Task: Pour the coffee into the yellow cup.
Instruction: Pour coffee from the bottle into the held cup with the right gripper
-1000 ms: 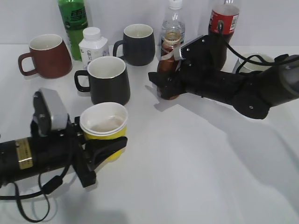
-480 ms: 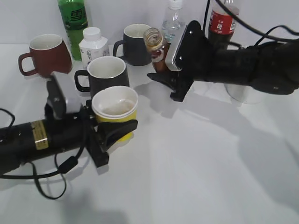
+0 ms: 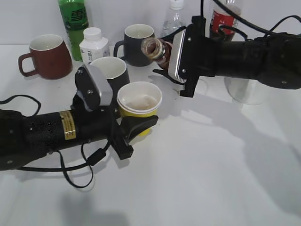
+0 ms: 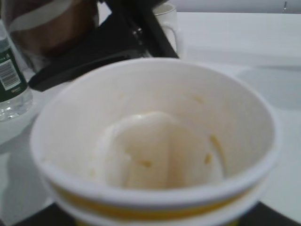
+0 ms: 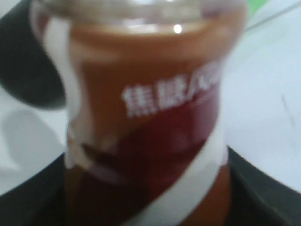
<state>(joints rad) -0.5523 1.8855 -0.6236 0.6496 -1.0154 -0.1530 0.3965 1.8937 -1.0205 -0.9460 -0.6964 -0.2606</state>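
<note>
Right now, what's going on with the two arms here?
The left gripper holds the yellow cup up off the table, in front of a black mug. The right gripper holds the coffee bottle tipped over, its open mouth pointing left, above and just behind the cup. No coffee is falling, and the cup holds no coffee yet, just faint stains inside. The pour has not begun.

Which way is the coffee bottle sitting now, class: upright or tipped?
Tipped. In the exterior view the coffee bottle, held by the right gripper, leans with its open mouth toward the yellow cup.
</note>
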